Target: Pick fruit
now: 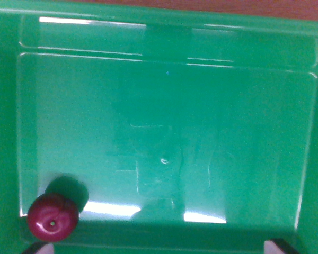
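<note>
Fruit (52,217) sits low in the wrist view's left corner of a green plastic bin (164,32). Round, dark red, glossy; small pale dot near its middle, likely the stem pit. Looks like a plum or cherry-type fruit, kind not certain. It rests on the bin floor, tucked against the near wall where that wall meets the wall on the wrist view's left. Dark shadow just above and to its right.

Bin floor flat, shiny, with faint moulded lines and a few scuffs near the centre. Bright glare patches along the near edge of the floor and on the far rim. Far wall has a stepped ledge running across it.

Worktop (212,8) shows as a thin brown strip beyond the far rim, wood tone.

End effector: only two dark finger tips (280,246) visible at the bottom edge, one near the wrist view's right corner, one just under the fruit at the left. They stand far apart, so the end effector reads as wide, holding nothing. The left tip looks close to the fruit; contact cannot be told.
</note>
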`<state>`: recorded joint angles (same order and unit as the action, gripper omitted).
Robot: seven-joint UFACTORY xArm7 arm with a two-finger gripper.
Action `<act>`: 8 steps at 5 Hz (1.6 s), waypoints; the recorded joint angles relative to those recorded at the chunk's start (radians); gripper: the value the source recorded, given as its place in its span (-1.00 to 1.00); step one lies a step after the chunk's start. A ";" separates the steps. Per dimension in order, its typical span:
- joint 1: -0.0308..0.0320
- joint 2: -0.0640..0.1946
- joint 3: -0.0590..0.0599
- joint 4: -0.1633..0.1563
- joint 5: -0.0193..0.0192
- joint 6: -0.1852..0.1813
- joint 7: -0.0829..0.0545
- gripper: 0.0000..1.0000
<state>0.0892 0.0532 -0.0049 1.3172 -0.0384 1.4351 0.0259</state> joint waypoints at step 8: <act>0.0314 0.033 0.021 -0.150 0.0311 -0.179 -0.055 -1.00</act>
<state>0.1206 0.0865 0.0164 1.1670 -0.0073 1.2559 -0.0290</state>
